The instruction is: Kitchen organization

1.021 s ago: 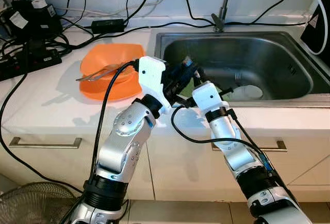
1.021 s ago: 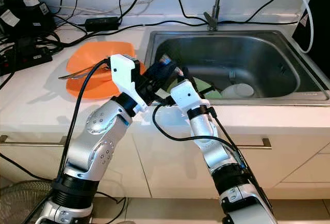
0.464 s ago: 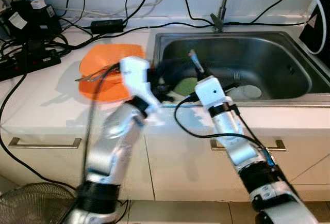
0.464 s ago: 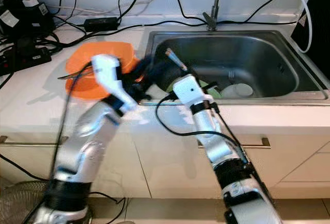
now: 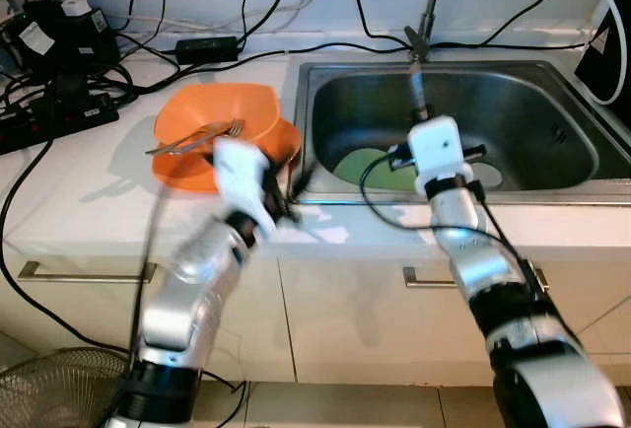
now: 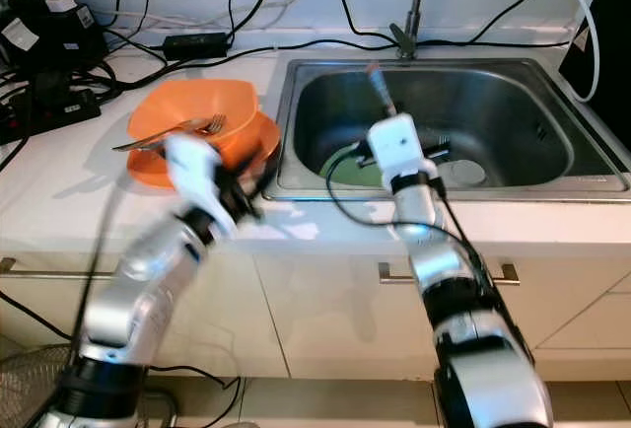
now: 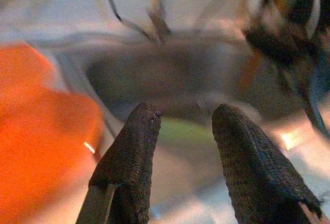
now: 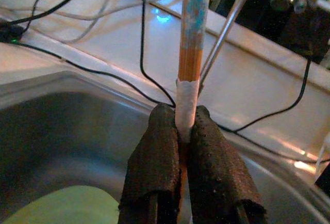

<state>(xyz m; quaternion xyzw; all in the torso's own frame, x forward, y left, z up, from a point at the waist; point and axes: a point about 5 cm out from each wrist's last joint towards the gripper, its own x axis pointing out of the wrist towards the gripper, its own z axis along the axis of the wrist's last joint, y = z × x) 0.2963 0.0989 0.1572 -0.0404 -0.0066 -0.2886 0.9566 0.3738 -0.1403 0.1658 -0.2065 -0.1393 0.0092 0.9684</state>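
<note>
Gripping a thin stick-shaped utensil (image 8: 192, 38), my right end effector (image 8: 181, 126) holds it upright over the sink (image 5: 532, 103), above a green plate (image 5: 370, 167). My left end effector (image 7: 180, 126) is open, blurred, at the worktop (image 5: 89, 201) edge beside the orange bowl (image 5: 212, 122) holding a fork (image 5: 197, 136).
</note>
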